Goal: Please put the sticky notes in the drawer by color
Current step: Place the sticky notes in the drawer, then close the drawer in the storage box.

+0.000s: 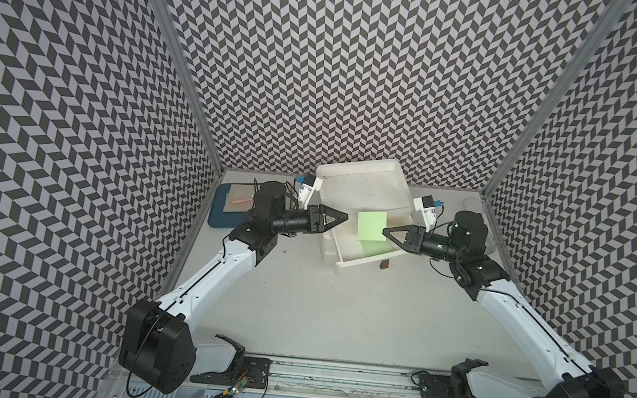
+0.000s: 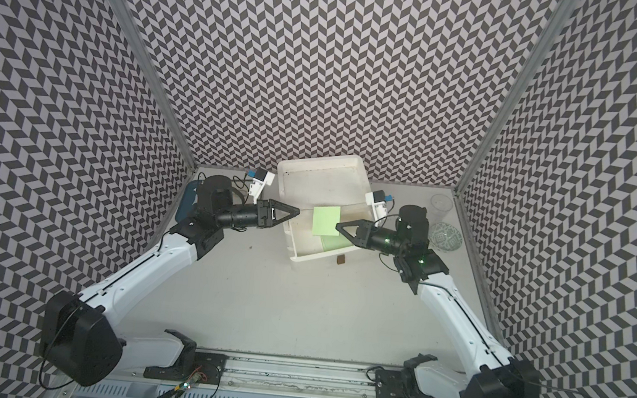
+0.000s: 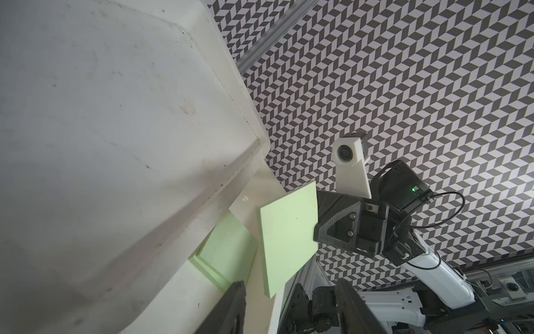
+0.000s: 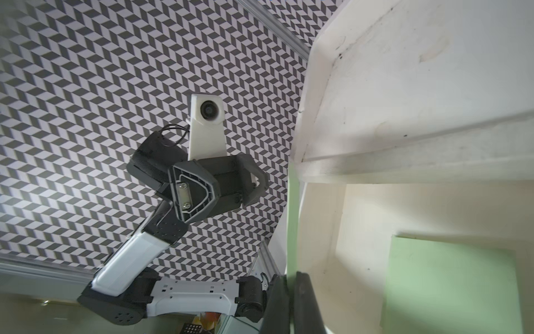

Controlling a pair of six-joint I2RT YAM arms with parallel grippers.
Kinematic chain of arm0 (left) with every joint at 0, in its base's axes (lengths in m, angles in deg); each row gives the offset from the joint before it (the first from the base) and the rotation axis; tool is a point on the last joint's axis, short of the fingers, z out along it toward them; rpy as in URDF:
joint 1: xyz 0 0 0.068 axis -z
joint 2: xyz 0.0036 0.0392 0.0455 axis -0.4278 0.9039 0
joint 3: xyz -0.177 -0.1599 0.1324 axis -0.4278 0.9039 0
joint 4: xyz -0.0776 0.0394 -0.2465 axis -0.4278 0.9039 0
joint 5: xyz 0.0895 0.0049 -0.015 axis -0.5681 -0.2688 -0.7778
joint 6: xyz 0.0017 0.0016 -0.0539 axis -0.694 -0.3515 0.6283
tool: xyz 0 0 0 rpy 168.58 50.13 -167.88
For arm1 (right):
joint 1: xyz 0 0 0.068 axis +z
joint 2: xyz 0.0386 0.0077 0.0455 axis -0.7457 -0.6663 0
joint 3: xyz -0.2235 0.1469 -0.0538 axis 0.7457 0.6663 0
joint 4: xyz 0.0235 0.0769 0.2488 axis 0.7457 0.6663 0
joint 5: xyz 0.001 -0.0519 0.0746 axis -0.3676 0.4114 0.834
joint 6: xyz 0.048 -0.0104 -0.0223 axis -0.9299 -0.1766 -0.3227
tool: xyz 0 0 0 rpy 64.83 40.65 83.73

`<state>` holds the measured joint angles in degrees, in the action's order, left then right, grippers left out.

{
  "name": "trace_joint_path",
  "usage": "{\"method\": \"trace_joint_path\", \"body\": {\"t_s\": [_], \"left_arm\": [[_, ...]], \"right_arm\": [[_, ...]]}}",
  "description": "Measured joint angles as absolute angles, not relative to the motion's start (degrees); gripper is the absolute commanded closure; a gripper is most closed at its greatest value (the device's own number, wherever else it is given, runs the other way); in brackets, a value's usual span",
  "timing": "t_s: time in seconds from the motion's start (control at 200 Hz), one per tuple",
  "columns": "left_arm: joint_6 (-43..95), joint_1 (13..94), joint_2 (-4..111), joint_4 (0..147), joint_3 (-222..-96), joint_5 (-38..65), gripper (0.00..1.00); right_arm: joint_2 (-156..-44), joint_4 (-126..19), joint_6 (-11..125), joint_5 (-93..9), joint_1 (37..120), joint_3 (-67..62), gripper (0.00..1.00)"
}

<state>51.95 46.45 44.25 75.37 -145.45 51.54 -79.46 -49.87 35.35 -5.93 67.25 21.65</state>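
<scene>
Sticky notes (image 1: 371, 225) number two, both green, one in right tool (image 1: 384, 230).

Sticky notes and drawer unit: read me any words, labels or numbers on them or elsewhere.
None readable.
The held green sticky note is blank; the green notes in the open drawer and the white drawer unit bear no print.
A colourful object in the right wrist view is too blurred.
</scene>
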Motion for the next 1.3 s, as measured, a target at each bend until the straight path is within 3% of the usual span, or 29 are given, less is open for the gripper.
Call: {"method": "trace_joint_path", "body": {"t_s": [0.06,0.145,0.235,0.491,0.756,0.996,1.302], "left_arm": [[51.5,46.5,44.3,75.6,-145.5,51.3,0.46],[50.7,46.5,44.3,76.0,-145.5,50.8,0.46],[49.1,46.5,44.7,78.7,-146.7,49.3,0.46],[41.7,46.1,50.1,92.0,-159.0,32.9,0.45],[38.4,45.8,52.8,98.1,-162.6,16.0,0.45],[36.8,45.6,52.8,97.9,-161.2,12.4,0.45],[35.9,45.5,55.5,94.3,-159.7,15.0,0.45]], "right_arm": [[-80.1,-48.1,36.7,-7.2,68.0,21.7,0.91],[-80.8,-45.9,38.4,-8.6,68.4,21.7,0.66],[-80.9,-42.5,40.9,-10.8,68.5,20.8,0.57],[-75.2,-32.9,49.8,-25.8,69.8,15.1,0.54],[-65.6,-29.4,52.0,-40.6,83.0,24.1,0.53],[-62.9,-26.7,49.8,-46.5,85.6,29.0,0.53],[-62.0,-26.8,47.3,-48.3,86.3,32.2,0.49]]}}
